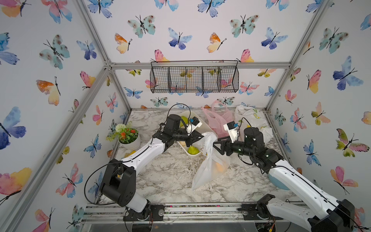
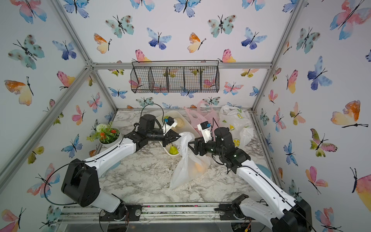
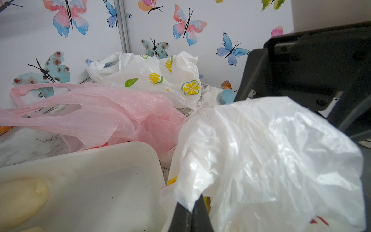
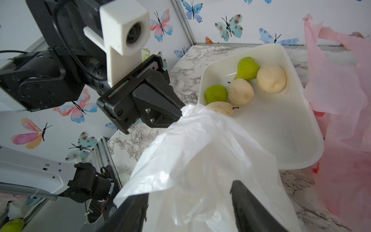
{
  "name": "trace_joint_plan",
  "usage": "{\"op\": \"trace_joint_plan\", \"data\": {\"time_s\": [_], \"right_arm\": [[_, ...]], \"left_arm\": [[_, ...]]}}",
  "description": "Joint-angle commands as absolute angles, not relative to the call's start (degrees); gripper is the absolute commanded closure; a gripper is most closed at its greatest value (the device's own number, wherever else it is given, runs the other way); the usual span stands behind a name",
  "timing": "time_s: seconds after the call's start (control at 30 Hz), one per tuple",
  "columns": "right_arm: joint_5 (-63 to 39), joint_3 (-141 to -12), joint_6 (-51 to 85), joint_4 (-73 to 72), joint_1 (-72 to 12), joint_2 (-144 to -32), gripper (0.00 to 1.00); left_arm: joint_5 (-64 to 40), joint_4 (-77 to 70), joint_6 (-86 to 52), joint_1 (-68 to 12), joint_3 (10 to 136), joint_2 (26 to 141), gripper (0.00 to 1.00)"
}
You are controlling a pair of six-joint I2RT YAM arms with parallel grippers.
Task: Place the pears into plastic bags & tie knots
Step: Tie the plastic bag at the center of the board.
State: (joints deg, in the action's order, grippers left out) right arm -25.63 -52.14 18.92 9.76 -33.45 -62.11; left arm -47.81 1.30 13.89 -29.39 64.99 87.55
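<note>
White bag slumps on the desk just beside the tray, an orange-coloured fruit inside. Left end effector clamped shut on its rim; right end effector spread wide, film loose between the jaws, gripping nothing. Film looks thin, limp, slippery: grab bunched handle, not single layer.

a robot lab cell, home-styled: aluminium frame bars hold butterfly-papered panels round a marble-look tabletop, a mounting rail at 6 o'clock, a wire basket at 12 (hung on the back panel), a potted plant at 9
</note>
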Motion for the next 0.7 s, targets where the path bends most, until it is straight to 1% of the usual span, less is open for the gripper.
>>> {"op": "trace_joint_plan", "data": {"time_s": [0.0, 0.13, 0.33, 0.37, 0.57, 0.63, 0.67], "right_arm": [[-25.5, -55.6, 21.1, 8.4, -34.5, -65.1, 0.33], [-21.7, -60.6, 21.3, 12.8, -36.7, -69.5, 0.36], [-16.1, -63.3, 22.7, 14.9, -39.6, -70.9, 0.42], [-15.5, -63.5, 22.9, 15.5, -39.6, -71.0, 0.43], [-12.6, -63.2, 21.7, 18.4, -39.6, -71.4, 0.61], [-12.1, -62.6, 21.4, 18.4, -39.6, -71.0, 0.62], [-12.2, -62.3, 21.1, 18.5, -39.6, -70.7, 0.61]], "left_arm": [[-49.5, 0.5, 13.2, -29.9, 65.8, 87.5, 0.96], [-49.9, 0.1, 12.7, -30.2, 65.8, 86.8, 0.96], [-50.9, -1.2, 11.5, -30.5, 65.7, 86.6, 0.97], [-51.0, -1.2, 11.4, -30.4, 65.8, 86.6, 0.97], [-50.9, -1.4, 11.5, -30.4, 65.2, 86.3, 0.97], [-50.9, -1.4, 11.5, -30.5, 65.0, 86.1, 0.97], [-50.9, -1.5, 11.5, -30.4, 64.9, 86.0, 0.97]]}}
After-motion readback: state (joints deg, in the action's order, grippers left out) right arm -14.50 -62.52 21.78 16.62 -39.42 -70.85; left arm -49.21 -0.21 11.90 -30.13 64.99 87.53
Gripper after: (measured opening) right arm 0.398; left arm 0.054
